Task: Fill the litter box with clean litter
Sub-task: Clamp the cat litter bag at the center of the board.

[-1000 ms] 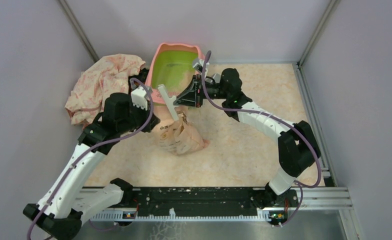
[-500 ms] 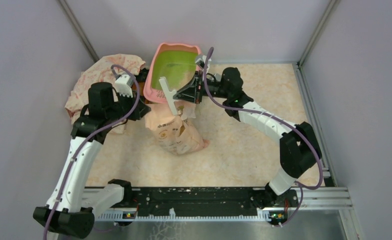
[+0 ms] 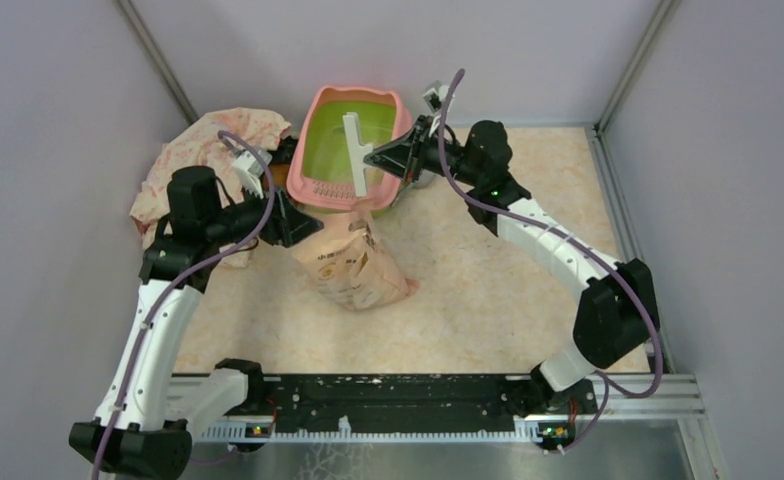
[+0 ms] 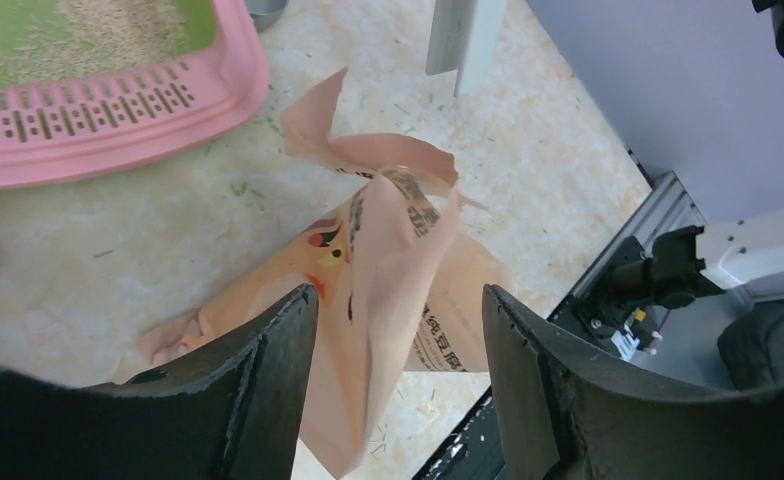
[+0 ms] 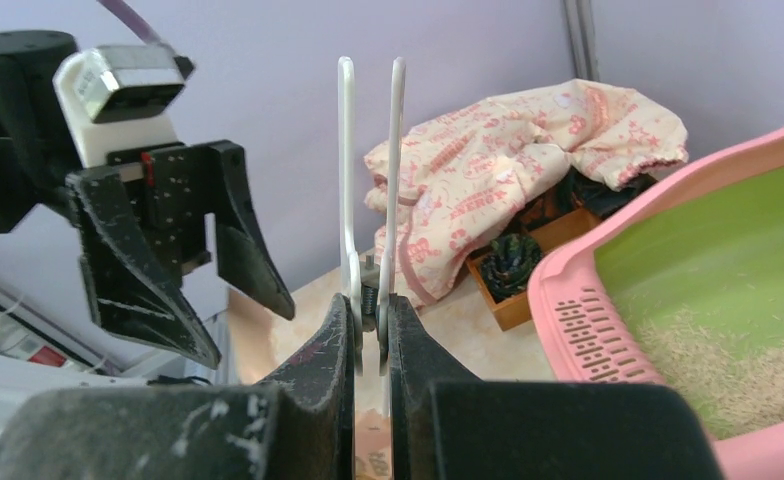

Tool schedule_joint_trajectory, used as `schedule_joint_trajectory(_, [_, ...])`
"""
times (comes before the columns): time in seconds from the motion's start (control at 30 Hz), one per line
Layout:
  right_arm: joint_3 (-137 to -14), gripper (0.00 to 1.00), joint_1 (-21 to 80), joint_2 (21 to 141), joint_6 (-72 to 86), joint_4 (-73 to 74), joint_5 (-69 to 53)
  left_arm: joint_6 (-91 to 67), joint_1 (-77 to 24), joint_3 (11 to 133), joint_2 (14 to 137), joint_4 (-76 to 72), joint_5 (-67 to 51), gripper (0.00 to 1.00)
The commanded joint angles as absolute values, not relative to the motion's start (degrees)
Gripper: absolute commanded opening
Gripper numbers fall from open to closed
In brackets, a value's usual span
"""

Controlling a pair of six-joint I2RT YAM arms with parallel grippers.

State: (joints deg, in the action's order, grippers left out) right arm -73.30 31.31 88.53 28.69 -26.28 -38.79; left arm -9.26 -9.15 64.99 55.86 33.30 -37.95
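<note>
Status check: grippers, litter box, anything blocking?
Left gripper open by the bag, not gripping. Right gripper shut on white clip, raised near the litter box. Litter covers part of floor.

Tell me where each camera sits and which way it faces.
Top: above and behind the bases, looking down on litter box, bag, both arms.
Left wrist: looks down at the bag, framed by the open left hand.
Right wrist: looks past the right hand, shut on a clip, toward the cloth and left hand.
Shared: both wrist views show the litter box's slotted rim.
</note>
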Motion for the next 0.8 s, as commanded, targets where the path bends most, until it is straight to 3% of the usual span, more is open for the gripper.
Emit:
schedule_joint_trajectory(0.0, [-75.0,0.0,31.3,82.3,31.5,-28.8,-43.1,-10.3,-9.0,63.9,53.8,31.6,-43.6,0.68])
schedule_joint_trajectory(0.17, [-68.6,0.0,33.0,78.6,34.0,-31.6,-49.4,-10.8,-9.8,62.8,53.6,32.3,-44.1,0.68])
schedule_joint_trajectory(0.63, [-55.9,0.0,37.3,75.0,31.9,-36.7,-45.9,-6.2,-17.5,64.2,58.8,36.4,-35.0,0.67])
schedule_joint_trajectory(0.7, [-55.0,0.0,36.6,75.1,32.7,-39.8,-45.7,-5.8,-17.7,64.2,59.6,35.7,-34.8,0.57])
schedule_joint_trajectory(0.77, [-53.5,0.0,35.1,75.3,35.4,-44.8,-45.7,-6.2,-17.8,64.4,60.6,35.0,-34.2,0.24])
